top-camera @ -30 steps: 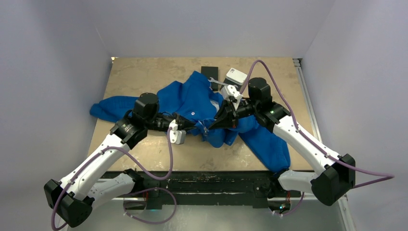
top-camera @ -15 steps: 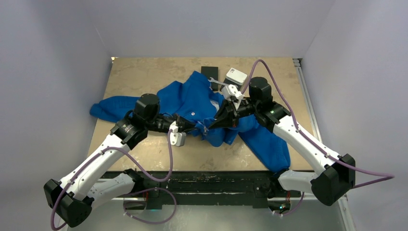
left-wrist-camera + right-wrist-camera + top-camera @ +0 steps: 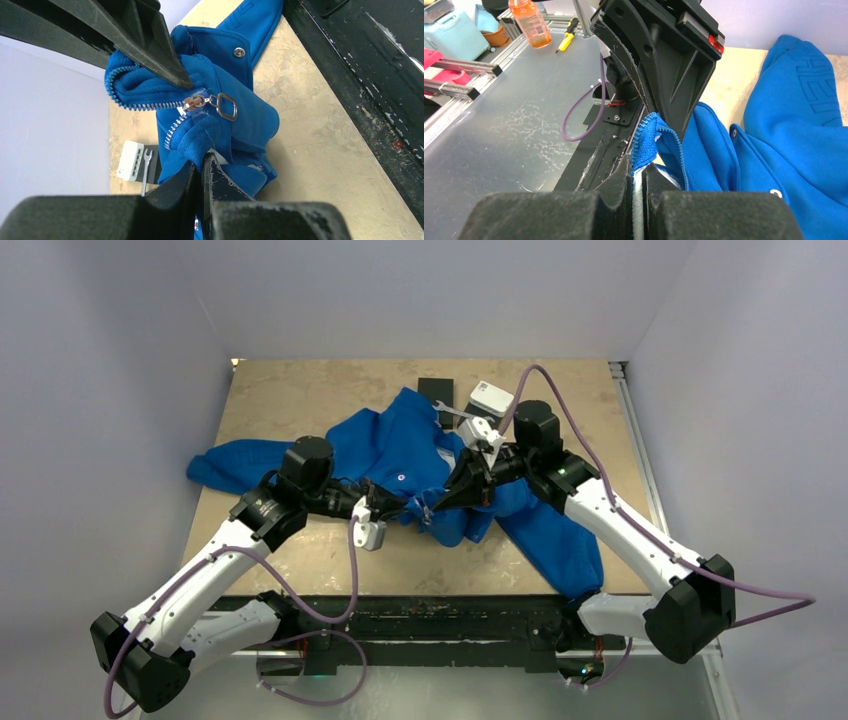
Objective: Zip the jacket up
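Jacket [image 3: 395, 445] bunched mid-table. Left gripper [image 3: 202, 167] pinches jacket fabric just beside zipper slider [image 3: 195, 102]. Right gripper [image 3: 639, 172] pinches the opposite toothed edge. Slider sits between tips, right arm nearer.

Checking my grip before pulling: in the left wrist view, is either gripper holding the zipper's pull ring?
No, the pull ring hangs free between the left gripper and right gripper, which pinch only the jacket fabric.
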Motion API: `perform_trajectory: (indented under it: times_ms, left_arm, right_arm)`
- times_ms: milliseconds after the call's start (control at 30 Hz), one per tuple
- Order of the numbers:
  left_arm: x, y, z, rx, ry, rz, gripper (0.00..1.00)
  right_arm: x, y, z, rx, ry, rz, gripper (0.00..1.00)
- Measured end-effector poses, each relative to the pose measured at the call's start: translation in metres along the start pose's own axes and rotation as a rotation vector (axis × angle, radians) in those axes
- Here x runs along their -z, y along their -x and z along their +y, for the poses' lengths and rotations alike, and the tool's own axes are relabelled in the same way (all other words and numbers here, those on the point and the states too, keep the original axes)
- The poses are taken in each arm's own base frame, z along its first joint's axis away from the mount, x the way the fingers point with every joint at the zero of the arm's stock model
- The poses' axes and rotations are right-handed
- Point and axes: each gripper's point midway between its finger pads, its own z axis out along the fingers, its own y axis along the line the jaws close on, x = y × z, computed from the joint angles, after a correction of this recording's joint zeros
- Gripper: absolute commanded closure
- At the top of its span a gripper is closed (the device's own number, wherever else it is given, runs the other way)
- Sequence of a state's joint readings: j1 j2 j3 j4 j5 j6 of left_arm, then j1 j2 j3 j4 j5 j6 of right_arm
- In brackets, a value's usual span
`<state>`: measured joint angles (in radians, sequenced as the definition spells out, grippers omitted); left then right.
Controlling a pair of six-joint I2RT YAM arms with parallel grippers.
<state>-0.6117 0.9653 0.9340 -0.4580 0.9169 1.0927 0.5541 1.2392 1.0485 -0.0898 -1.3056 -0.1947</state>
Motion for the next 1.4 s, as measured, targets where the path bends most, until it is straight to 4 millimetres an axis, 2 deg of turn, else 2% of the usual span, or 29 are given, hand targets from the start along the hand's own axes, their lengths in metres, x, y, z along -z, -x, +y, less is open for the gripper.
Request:
perform_trajectory:
  times_ms: [333,733,1400]
  left_arm:
    - [0.000,0.004,0.011,0.057,0.049,-0.009,1.00]
    - [0.000,0.002,0.003,0.043,0.017,-0.004,1.00]
    - [-0.001,0.006,0.001,0.033,0.004,-0.026,1.00]
  right_arm:
    - [-0.001,-0.015,0.006,-0.044,0.034,0.003,1.00]
    - [-0.001,-0.010,0.013,-0.019,0.082,-0.014,1.00]
    - [-0.003,-0.007,0.007,-0.008,0.077,-0.022,1.00]
